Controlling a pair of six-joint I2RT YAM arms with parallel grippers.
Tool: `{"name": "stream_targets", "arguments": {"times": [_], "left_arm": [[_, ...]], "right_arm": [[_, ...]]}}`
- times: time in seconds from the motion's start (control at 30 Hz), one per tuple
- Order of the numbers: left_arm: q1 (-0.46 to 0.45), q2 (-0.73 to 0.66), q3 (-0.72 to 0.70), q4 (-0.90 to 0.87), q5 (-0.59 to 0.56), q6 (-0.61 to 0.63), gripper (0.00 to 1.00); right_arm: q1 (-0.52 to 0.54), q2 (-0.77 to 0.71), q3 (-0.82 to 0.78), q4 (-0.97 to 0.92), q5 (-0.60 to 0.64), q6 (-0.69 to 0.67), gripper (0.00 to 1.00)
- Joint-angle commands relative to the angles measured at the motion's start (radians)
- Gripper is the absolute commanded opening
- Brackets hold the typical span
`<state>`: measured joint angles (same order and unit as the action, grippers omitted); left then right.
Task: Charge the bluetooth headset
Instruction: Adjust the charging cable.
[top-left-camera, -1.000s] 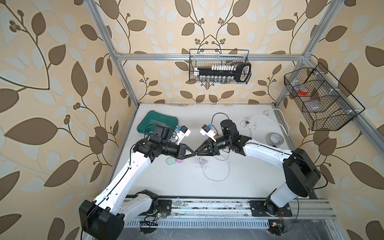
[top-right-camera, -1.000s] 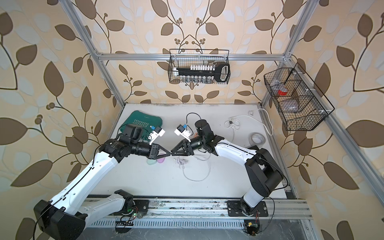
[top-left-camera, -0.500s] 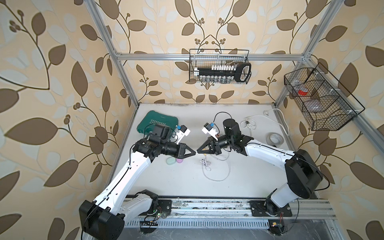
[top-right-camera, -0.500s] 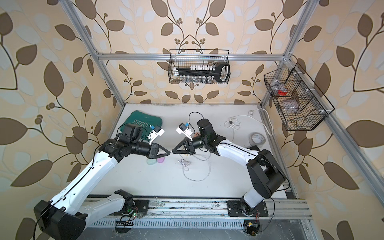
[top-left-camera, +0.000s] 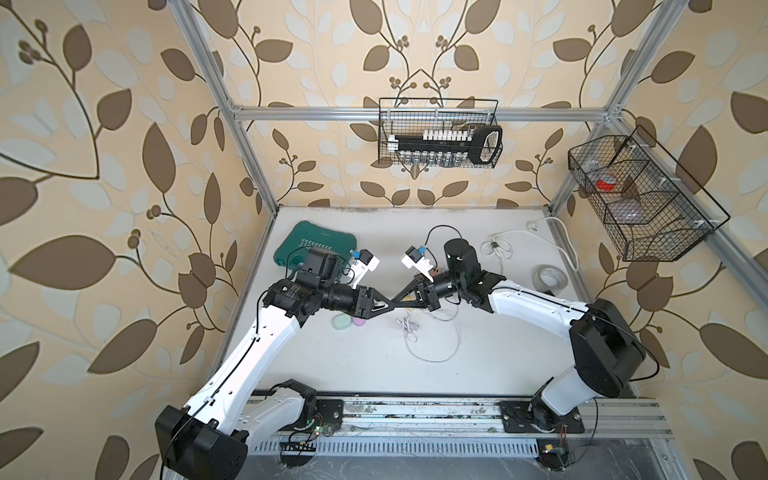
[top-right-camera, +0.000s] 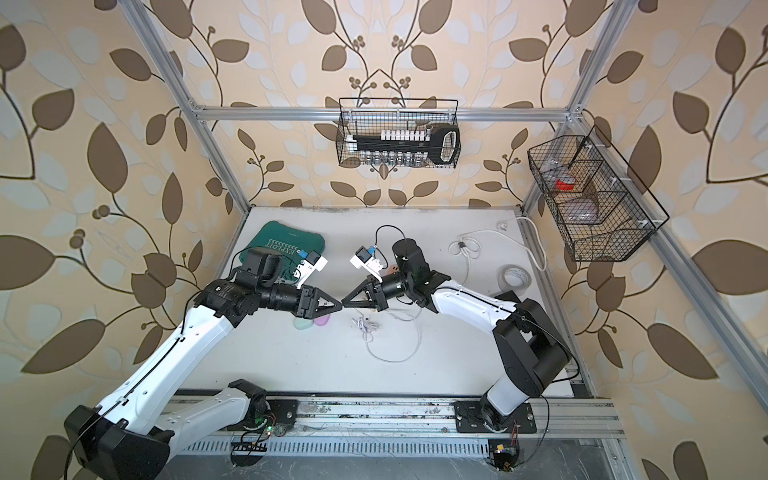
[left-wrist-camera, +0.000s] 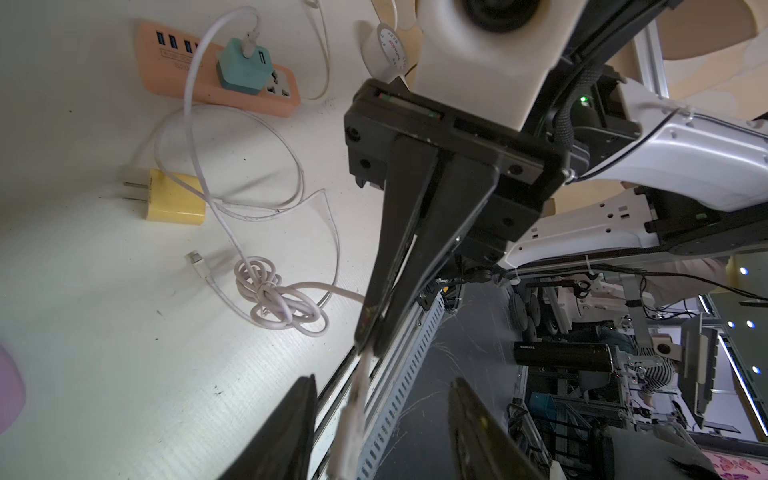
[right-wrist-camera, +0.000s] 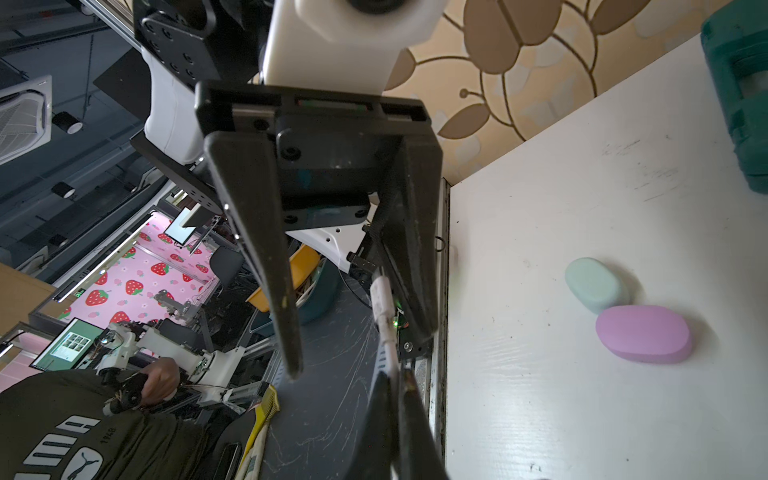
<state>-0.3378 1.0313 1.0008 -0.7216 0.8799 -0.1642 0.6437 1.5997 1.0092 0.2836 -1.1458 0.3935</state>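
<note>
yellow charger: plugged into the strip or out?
Out. The yellow charger lies loose with its prongs bare, apart from the orange power strip; a teal adapter sits in the strip instead.

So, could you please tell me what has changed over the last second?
The jaws of the right gripper closed on the plug of the white cable, and the jaws of the left gripper opened and released it: a handover. Both arms barely moved and remain tip to tip. The mint case, pink case and green toolbox stayed put.
</note>
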Motion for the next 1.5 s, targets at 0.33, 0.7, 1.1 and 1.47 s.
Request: {"name": "stream_targets", "arguments": {"times": [0.33, 0.7, 1.1, 1.47], "left_arm": [[0.045, -0.049, -0.011, 0.05, -0.027, -0.019, 0.22], [0.045, -0.032, -0.008, 0.056, 0.0, -0.016, 0.0], [0.045, -0.03, -0.023, 0.076, 0.071, -0.011, 0.0], [0.045, -0.036, -0.022, 0.073, 0.06, -0.012, 0.0]], "right_arm": [[-0.019, -0.055, -0.052, 0.1, 0.049, 0.057, 0.0], [-0.014, -0.054, -0.043, 0.082, 0.046, 0.055, 0.2], [0.016, -0.008, -0.003, 0.192, -0.025, 0.155, 0.45], [0.036, 0.006, -0.002, 0.207, -0.036, 0.162, 0.21]]}}
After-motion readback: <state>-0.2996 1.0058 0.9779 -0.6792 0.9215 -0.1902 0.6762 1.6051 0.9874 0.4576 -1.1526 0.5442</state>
